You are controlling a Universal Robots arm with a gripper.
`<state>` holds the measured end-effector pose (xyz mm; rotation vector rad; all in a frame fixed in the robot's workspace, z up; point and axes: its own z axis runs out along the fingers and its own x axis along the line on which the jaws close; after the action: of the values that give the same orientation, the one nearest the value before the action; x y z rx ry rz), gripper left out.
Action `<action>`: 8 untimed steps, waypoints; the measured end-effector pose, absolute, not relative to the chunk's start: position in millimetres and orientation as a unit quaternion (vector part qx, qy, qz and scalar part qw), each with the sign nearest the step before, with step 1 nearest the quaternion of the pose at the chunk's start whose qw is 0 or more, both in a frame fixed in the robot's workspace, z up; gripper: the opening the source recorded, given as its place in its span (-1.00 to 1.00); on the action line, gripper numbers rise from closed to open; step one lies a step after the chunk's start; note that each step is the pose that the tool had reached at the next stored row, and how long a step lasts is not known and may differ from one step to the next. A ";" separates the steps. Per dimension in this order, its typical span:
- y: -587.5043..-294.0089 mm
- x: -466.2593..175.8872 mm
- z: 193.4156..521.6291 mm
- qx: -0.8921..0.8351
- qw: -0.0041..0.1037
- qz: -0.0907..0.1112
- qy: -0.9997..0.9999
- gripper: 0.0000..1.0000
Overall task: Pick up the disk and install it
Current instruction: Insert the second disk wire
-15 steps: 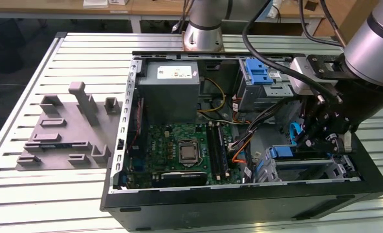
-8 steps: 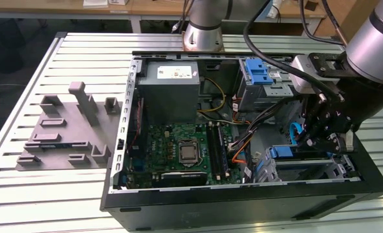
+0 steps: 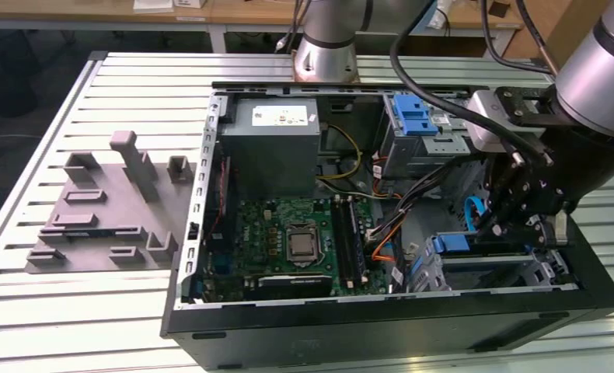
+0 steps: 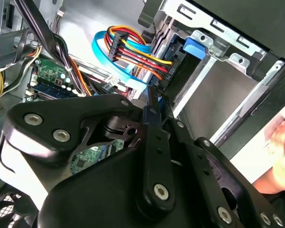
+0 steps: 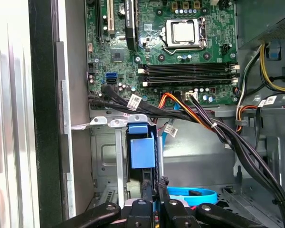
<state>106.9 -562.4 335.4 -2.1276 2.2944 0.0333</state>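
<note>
we see the open computer case (image 3: 390,322) lying on its side on the slatted metal table (image 3: 79,311), with the grey moulded fixture (image 3: 105,210) beside it toward the exterior view's left. the arm reaches into the case's corner at the exterior view's right, and the gripper (image 3: 517,221) sits low over the drive bay (image 3: 493,264) there. in the first wrist view the fingers (image 5: 147,192) stand close together, nearly touching, with the gripper (image 5: 154,190) pressed against the near end of the disk (image 5: 142,147); we read it as closed on the disk's black near end, though the exact contact is partly hidden by the linkage. the disk stands on edge inside the grey metal bay (image 5: 104,161), its blue plastic rail facing us, between the bay's side walls and just below the motherboard (image 5: 166,52). in the second wrist view the gripper (image 4: 154,102) points at the bay opening, where the blue tab (image 4: 197,47) shows at the frame's corner and the bundle of coloured cables (image 4: 133,52) with a light blue ribbon cable (image 4: 104,54) hangs just beside it. a light blue cable (image 5: 190,194) also lies on the case floor near the fingers in the first wrist view. a person's hand (image 4: 282,152) rests at the case's outer edge in the second wrist view.
</note>
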 end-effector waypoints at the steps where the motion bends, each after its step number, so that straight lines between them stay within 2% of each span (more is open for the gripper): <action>1: -562.7 106.9 335.3 -0.680 0.006 0.011 0.733 -0.68; 8: -563.4 107.1 333.9 -0.680 0.009 0.014 0.733 -0.68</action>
<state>107.1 -563.4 333.9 -2.1239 2.2903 0.0423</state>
